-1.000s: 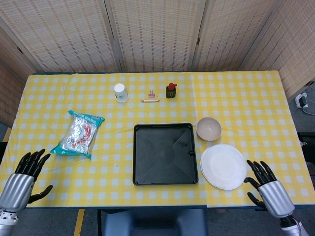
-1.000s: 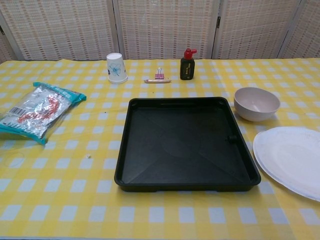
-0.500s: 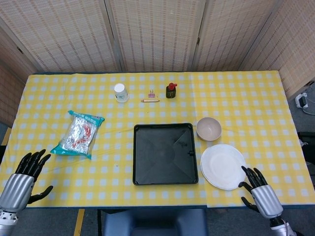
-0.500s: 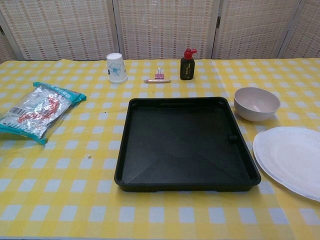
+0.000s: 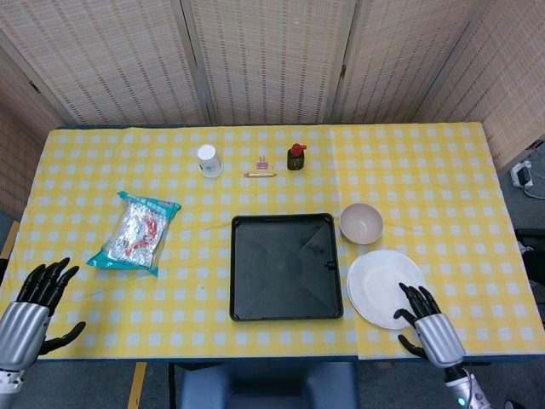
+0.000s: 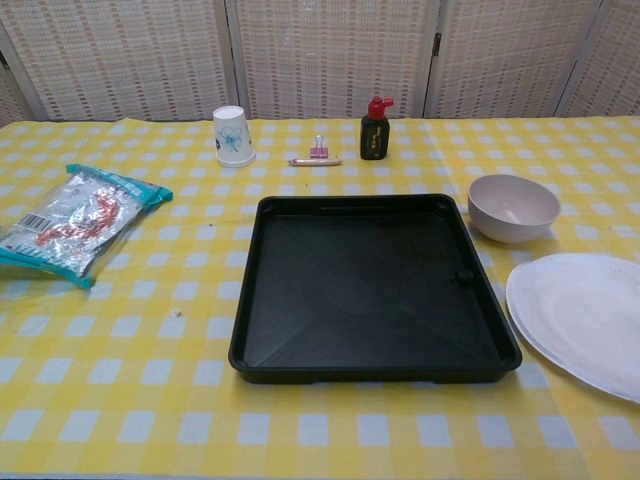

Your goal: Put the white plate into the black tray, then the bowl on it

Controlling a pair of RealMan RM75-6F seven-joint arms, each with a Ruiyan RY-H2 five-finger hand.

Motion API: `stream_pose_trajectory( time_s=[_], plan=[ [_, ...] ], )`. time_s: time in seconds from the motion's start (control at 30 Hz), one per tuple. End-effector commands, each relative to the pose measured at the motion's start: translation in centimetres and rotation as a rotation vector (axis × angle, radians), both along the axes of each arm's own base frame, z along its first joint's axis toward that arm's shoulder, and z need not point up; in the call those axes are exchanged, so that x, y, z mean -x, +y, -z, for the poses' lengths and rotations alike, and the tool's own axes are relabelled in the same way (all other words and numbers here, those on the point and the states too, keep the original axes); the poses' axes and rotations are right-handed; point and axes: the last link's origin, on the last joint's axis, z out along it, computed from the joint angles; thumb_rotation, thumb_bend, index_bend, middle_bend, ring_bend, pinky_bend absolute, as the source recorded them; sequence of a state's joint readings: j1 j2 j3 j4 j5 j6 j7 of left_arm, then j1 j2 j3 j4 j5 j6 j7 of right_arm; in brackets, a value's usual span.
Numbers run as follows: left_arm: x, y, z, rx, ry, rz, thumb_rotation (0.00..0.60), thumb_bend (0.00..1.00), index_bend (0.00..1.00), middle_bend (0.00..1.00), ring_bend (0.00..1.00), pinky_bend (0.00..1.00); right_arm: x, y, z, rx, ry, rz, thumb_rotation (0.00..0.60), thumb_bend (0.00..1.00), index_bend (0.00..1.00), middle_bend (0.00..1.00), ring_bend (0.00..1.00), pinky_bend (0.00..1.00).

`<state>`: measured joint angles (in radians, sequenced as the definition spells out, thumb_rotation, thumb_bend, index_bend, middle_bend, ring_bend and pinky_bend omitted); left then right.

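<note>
Presently we find the white plate (image 5: 386,288) on the checked cloth, just right of the black tray (image 5: 286,267) and outside it. The bowl (image 5: 361,223) stands upright beside the tray's far right corner, near the plate but apart from it. The right hand (image 5: 430,326) sits at the plate's near right edge, fingers spread, holding nothing (actual contact we cannot confirm). The left hand (image 5: 32,305) hovers over the table's near left corner, fingers apart and empty. A foil packet (image 5: 134,232) lies well left of the tray.
</note>
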<state>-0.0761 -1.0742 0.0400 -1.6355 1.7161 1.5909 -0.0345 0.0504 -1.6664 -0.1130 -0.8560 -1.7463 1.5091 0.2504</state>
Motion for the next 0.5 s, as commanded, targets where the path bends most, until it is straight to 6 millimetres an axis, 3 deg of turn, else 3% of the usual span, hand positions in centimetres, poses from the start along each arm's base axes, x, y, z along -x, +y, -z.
stream_pose_trajectory(
  time_s=[0.03, 0.5],
  plan=[
    [-0.1, 0.0, 0.0, -0.001, -0.001, 0.003, 0.6, 0.25, 0.0, 0.05, 0.02, 0.0, -0.2, -0.3, 0.4, -0.017, 0.007, -0.006, 0.6, 0.31, 0.44, 0.0, 0.0, 0.0],
    [0.0, -0.1, -0.4, -0.014, -0.002, 0.005, 0.6, 0.25, 0.0, 0.05, 0.02, 0.0, -0.4, -1.3, 0.9, -0.027, 0.013, -0.003, 0.6, 0.32, 0.49, 0.0, 0.0, 0.0]
  ],
)
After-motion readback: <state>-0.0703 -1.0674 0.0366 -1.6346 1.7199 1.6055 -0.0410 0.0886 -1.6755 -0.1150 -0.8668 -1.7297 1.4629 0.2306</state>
